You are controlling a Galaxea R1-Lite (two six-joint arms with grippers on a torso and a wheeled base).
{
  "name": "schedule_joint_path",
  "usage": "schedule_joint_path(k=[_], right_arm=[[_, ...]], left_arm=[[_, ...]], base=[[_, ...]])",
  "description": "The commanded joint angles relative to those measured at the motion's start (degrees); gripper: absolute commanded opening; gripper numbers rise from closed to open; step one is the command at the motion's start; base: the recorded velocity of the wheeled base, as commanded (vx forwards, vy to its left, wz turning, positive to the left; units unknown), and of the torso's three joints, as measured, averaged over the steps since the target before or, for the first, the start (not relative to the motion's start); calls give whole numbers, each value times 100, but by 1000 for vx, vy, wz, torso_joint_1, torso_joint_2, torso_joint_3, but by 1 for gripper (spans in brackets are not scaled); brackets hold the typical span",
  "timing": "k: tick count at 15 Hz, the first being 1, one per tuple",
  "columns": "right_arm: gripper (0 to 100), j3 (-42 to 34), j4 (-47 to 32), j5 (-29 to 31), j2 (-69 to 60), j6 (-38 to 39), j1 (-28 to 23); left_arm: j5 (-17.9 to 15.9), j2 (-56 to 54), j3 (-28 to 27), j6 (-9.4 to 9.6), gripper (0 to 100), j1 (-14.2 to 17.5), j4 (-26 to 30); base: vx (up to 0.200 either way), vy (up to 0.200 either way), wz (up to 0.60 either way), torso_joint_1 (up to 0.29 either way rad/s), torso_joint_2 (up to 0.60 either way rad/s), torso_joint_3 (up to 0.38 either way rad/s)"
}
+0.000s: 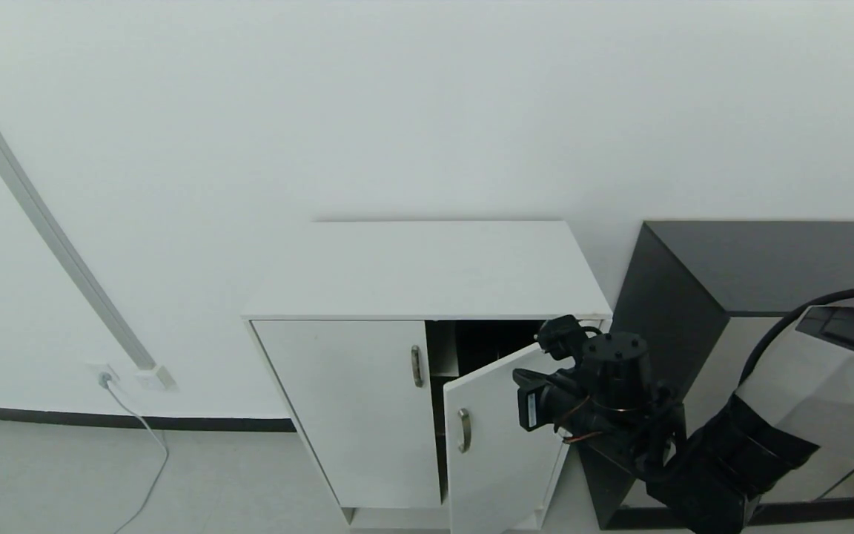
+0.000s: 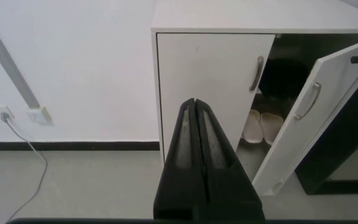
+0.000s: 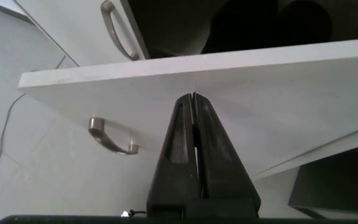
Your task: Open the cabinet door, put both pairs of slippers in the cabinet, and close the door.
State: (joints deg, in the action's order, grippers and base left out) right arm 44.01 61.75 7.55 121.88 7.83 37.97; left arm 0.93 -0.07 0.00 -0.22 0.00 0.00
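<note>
The room was plain: a white wall [image 1: 427, 111] above a grey floor [image 1: 41, 475]. A pale conduit [image 1: 41, 215] ran slantwise down the wall to a socket [image 1: 104, 377], from which a cable [image 1: 149, 452] trailed onto the floor.

Right of these stood the white cabinet [image 1: 427, 267]. Its left door [image 1: 345, 408] was closed flat, with a metal bow handle [image 1: 416, 366] at its inner edge. The left gripper [image 2: 195, 102] hung in front of that door, well apart from it, its fingers pressed together on nothing.

Past the handle, one pale pair of slippers [image 2: 261, 126] lay side by side on the cabinet's bottom shelf. Dark rounded shapes sat on the shelf above. Whether they were the second pair could not be told.

The right door [image 1: 497, 452] stood partly open, its free edge and handle [image 1: 463, 430] swung out toward the robot. The right gripper [image 3: 194, 96] was at the door's upper part, fingers closed and empty. Its tips were at or touching the white panel.

The door looked like a stiff, light board on hinges along its right side, likely to swing with little force. A push on the flat face near the handle side would probably turn it most easily. The smooth handle would suit hooking rather than pinching. Closed fingertips could slide on the slick panel, so a square, steady push seemed best.

Farther right stood a dark cabinet [image 1: 768, 259].
</note>
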Motion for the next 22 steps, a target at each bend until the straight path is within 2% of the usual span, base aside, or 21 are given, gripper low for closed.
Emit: schedule_joint_path(k=[1, 22], right_arm=[[0, 134, -5, 1, 134, 0, -18], [0, 1312, -251, 1, 881, -9, -581]], left_arm=[[4, 7, 0, -4, 0, 0, 0], [4, 7, 0, -4, 0, 0, 0]], base=[[0, 0, 0, 0, 0, 0], [0, 0, 0, 0, 0, 0]])
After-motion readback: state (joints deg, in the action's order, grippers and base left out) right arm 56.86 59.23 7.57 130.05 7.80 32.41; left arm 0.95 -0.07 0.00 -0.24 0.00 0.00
